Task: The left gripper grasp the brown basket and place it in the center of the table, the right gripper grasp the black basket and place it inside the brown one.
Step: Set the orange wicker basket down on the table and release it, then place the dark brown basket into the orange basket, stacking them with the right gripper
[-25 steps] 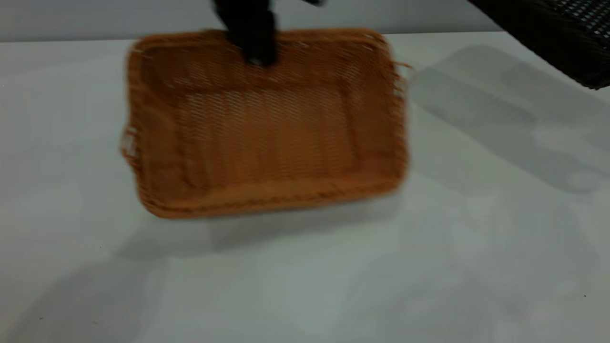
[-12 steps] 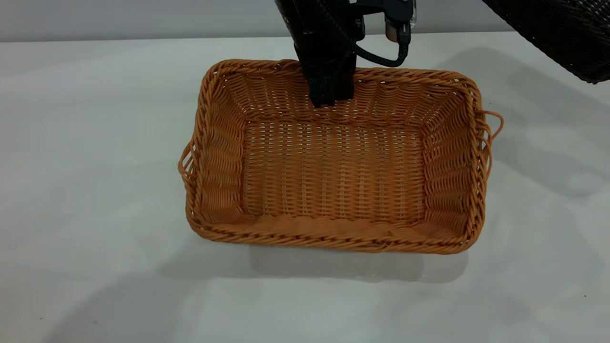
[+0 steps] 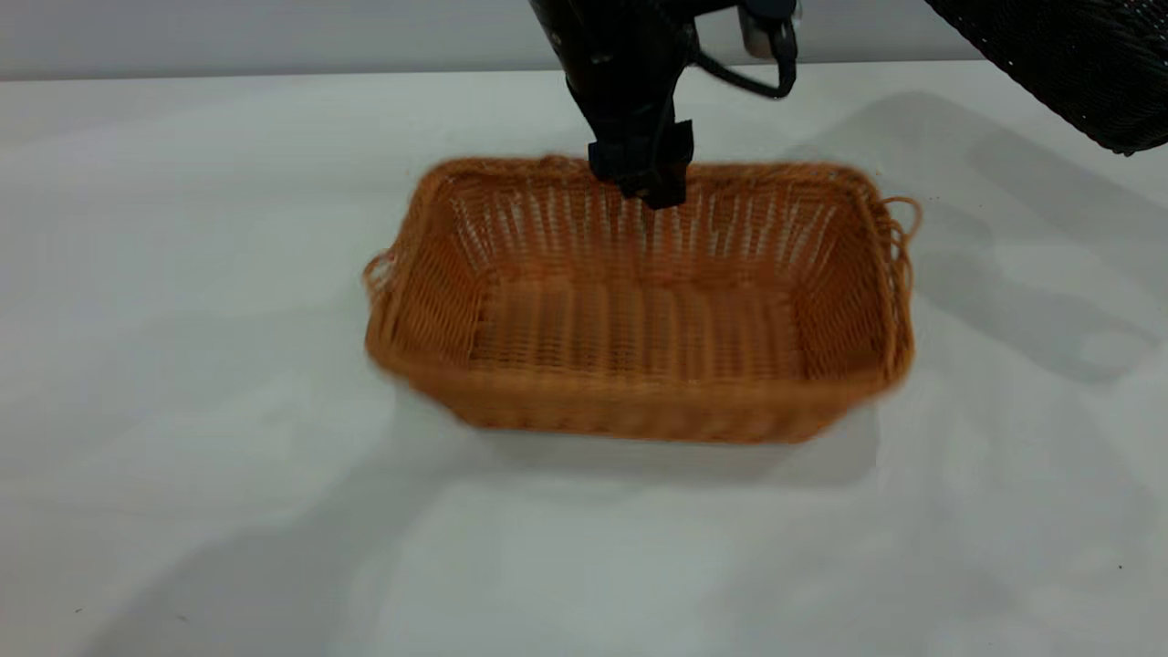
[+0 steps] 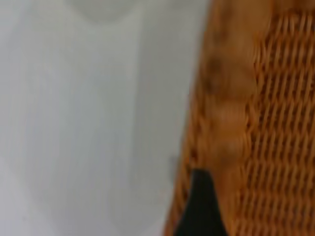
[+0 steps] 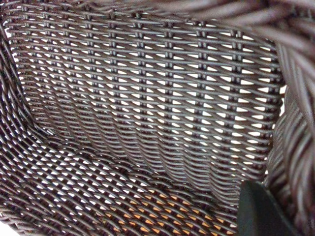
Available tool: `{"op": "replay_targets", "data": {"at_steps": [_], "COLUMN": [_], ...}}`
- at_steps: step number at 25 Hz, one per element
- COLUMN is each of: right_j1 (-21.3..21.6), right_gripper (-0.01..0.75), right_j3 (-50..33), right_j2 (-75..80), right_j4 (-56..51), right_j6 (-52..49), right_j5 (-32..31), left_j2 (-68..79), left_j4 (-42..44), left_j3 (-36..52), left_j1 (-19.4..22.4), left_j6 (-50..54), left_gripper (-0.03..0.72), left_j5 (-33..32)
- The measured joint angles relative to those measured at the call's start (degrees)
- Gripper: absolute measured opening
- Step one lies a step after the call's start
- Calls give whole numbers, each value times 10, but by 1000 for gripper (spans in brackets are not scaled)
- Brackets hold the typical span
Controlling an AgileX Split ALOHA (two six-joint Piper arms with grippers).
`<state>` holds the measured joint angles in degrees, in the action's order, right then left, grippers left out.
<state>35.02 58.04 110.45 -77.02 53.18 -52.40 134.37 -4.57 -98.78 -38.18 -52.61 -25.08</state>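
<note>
Here, nearest you, lies bare pale table (image 3: 274, 547), smooth, with open room on every side. Beyond it, mid-table, your brown basket (image 3: 639, 319) is rectangular woven wicker with flared sides and stray loops at both ends. Your left gripper (image 3: 650, 178) releases the middle of its far braided rim. Farther, high at the right corner, the black basket (image 3: 1068, 64) hangs off the table, a dark open weave; you cannot tell the right gripper's (image 5: 263, 211) grip.
</note>
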Motion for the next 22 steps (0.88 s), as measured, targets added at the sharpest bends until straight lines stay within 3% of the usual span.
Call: {"op": "replay_targets", "data": {"at_steps": [4,9,15,22], "right_j1": [0,-34,-158,-291], "right_gripper": [83,83,83,83], "right_j3": [0,1,4,13], "right_j2": [0,0,0,0], "right_j4": [9,32,106,165], "right_j6": [-5,-35,-98,-177], "right_j5": [-13,-13,-4,14], "left_j2": [-24,-78,-101,-101], "left_j4": [36,60,67,67], "left_j3": [0,0,0,0], "left_j1": [29,112,221,279], "left_j6": [106,248,292,293], "left_gripper": [552,552,552,552], "left_j5": [-10,-83,-142,-161]}}
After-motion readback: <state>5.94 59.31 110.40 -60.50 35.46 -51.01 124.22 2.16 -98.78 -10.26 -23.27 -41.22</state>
